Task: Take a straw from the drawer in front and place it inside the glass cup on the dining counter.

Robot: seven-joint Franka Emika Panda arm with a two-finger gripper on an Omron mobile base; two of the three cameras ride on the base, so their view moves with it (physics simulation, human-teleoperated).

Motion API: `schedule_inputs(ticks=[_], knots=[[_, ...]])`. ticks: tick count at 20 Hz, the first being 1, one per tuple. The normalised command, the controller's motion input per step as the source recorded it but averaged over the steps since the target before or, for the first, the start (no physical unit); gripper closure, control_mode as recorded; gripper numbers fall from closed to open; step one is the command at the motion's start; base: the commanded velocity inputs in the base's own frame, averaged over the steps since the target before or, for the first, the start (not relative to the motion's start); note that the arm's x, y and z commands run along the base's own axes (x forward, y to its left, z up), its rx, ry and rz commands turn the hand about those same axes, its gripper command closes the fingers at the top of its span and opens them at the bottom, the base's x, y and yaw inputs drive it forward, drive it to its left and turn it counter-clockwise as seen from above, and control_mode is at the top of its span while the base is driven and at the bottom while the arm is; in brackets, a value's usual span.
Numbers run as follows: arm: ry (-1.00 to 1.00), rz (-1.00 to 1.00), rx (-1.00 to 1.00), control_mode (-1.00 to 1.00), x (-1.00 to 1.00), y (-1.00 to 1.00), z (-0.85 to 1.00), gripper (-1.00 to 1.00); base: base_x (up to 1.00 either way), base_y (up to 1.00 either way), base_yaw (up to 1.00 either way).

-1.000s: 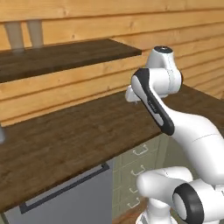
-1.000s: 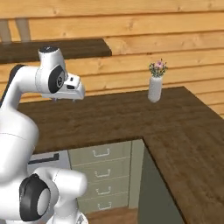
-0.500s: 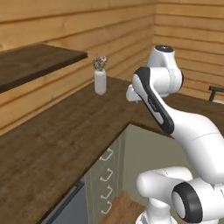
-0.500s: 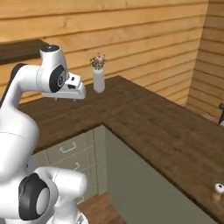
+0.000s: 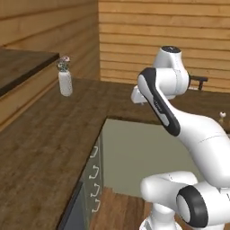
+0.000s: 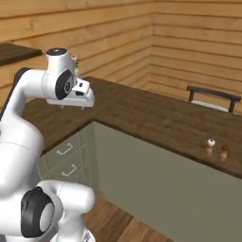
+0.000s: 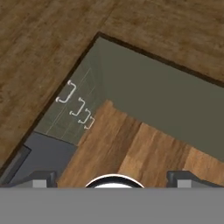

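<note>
claw: the claw (image 6: 73, 107) hangs high over the kitchen floor, looking down; its fingertips (image 7: 41, 178) stand wide apart with nothing between them, so it is open and empty.
straw: I cannot place it. By the task it lies in a drawer, and no drawer under the claw is pulled out.
drawers (image 7: 75, 106): a stack of four sage fronts with pale handles, below the claw and off to one side, tucked under the counter (image 7: 39, 57) edge; all flush and shut, contents hidden.
dark panel (image 7: 41, 153): next to the stack, nearer the fingertips; probably an appliance front, not a drawer.
vase (image 5: 65, 82): white, holding a small bunch of flowers; on the counter well apart from the claw, toward the wall corner.
shakers (image 6: 217, 147): two small ones, one white-topped and one brown, on the far counter run well apart from the claw, near a chair (image 6: 210, 97).
cup: I cannot place it either; the run with the chair looks like the dining side, a guess only.
risk, wrong drawer: four like fronts, no sign which holds the straw; pulling the wrong one wastes the reach.
risk, handle: the handles are thin and far below; a descent slightly off would strike the front or counter lip.
risk, straw: thin and light; wide jaws could roll or pinch it askew.
</note>
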Motion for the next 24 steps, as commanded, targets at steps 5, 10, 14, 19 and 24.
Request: schedule_inputs(ticks=[5, 10, 14, 19, 24], knots=[[0.00, 0.00, 0.00, 1.00, 0.00, 0.00, 0.00, -1.00, -0.14, 0.73, -0.47], [0.00, -0.07, 0.09, -1.00, 0.00, 0.12, 0.00, -1.00, 0.00, 0.64, -0.34], [0.00, -0.25, 0.61, -1.00, -0.21, 0.03, 0.00, -1.00, 0.00, 0.00, 0.00], [0.00, -0.04, 0.72, -1.00, -0.26, -0.64, -0.14, -1.00, 0.00, 0.00, 0.00], [0.00, 0.02, 0.51, -1.00, -0.09, -0.37, -0.61, -1.00, 0.00, 0.00, 0.00]])
